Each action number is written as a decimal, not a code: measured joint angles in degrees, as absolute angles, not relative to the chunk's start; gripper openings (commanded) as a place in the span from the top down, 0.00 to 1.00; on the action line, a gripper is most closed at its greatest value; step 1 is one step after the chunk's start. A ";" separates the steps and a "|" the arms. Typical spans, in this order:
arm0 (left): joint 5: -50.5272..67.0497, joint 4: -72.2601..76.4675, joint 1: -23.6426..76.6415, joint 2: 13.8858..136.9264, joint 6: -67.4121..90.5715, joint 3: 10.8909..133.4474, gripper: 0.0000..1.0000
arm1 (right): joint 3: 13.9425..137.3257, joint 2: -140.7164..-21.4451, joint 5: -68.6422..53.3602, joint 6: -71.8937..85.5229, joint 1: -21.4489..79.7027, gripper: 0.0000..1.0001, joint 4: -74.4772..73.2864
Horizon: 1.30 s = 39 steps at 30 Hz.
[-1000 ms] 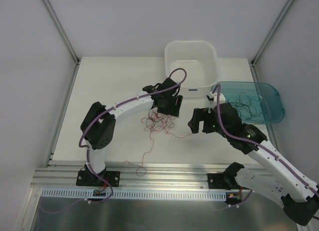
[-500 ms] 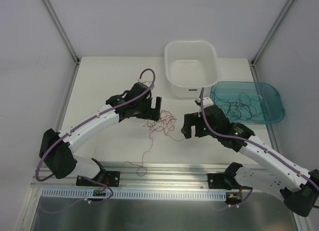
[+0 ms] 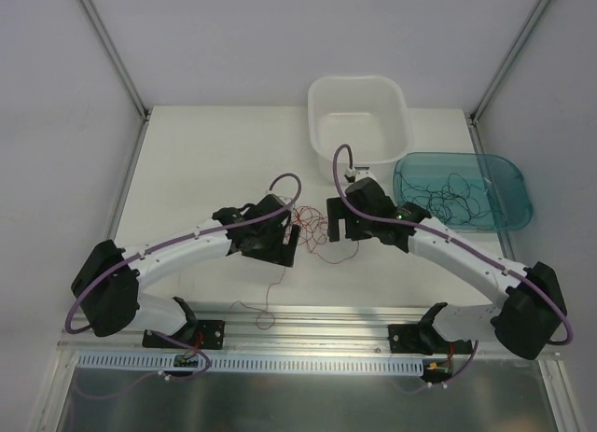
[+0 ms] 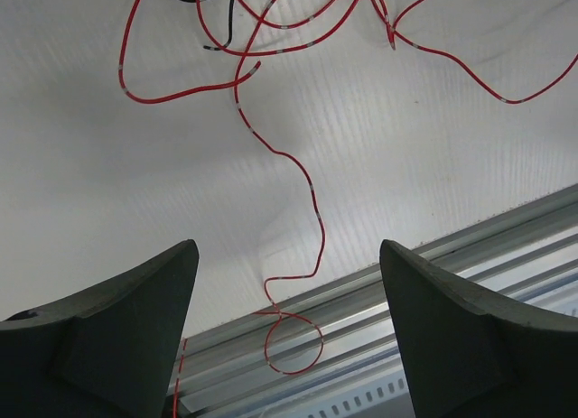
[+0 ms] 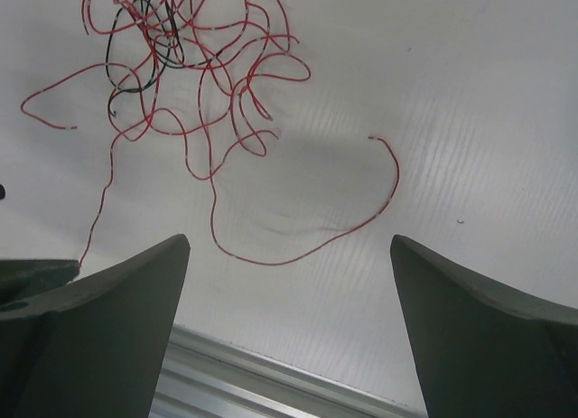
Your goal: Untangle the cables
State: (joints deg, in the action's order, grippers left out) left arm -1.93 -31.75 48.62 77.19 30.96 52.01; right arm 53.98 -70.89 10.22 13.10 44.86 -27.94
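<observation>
A tangle of thin red and black cables (image 3: 311, 229) lies on the white table between my two grippers. It shows as a knot in the right wrist view (image 5: 181, 48), and its lower strands show in the left wrist view (image 4: 262, 39). One long red strand (image 4: 312, 210) trails down to the metal rail and ends in a loop (image 3: 265, 313). My left gripper (image 3: 291, 248) is open and empty, just left of the tangle. My right gripper (image 3: 333, 224) is open and empty, just right of it. Loose dark cables (image 3: 457, 197) lie in the teal tray.
A white tub (image 3: 359, 124) stands at the back. A clear teal tray (image 3: 508, 175) sits at the right. A metal rail (image 3: 308, 329) runs along the table's near edge. Grey walls close in both sides.
Both grippers have moved near the tangle: the left moved left and back toward the rail, the right moved left and down. The tangle itself has barely shifted.
</observation>
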 measured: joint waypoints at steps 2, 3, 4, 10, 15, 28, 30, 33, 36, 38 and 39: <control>-2.00 -30.68 49.21 78.32 31.64 52.01 0.21 | 55.46 -74.04 10.13 13.65 44.25 0.02 -27.18; -2.02 -30.11 49.39 78.96 32.27 51.99 0.23 | 56.34 -75.75 10.09 13.98 43.97 0.02 -26.74; -2.04 -29.50 49.56 79.55 32.84 51.86 0.25 | 57.28 -77.49 10.02 14.22 43.66 0.02 -26.35; -2.37 -26.00 50.39 80.90 37.95 48.34 0.34 | 62.35 -87.74 8.05 15.75 42.06 0.02 -22.68; -2.59 -24.23 51.46 82.28 42.68 45.89 0.43 | 66.17 -95.74 6.72 16.58 42.02 0.02 -21.43; -2.63 -22.57 51.44 81.73 46.02 44.31 1.00 | 74.89 -110.06 7.77 18.35 43.94 0.10 -21.89; -2.63 -22.52 51.44 80.77 45.98 44.14 1.00 | 76.07 -111.48 8.91 18.52 44.49 0.24 -22.68; -2.63 -22.70 51.44 78.19 45.58 44.10 1.00 | 76.53 -111.98 10.52 18.81 44.95 0.54 -23.49; -2.85 -23.38 51.37 74.24 44.60 44.12 1.00 | 76.38 -112.03 12.25 19.25 44.64 0.91 -24.43; -3.29 -24.75 50.81 71.11 43.24 44.49 1.00 | 75.92 -111.90 13.52 19.42 44.21 0.99 -25.06; -3.42 -25.98 50.30 69.56 42.46 44.95 1.00 | 75.37 -111.57 13.58 19.79 43.75 0.99 -24.84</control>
State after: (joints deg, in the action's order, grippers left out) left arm -3.42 -25.98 50.30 69.56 42.46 44.95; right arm 75.37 -111.57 13.58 19.79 43.75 -24.84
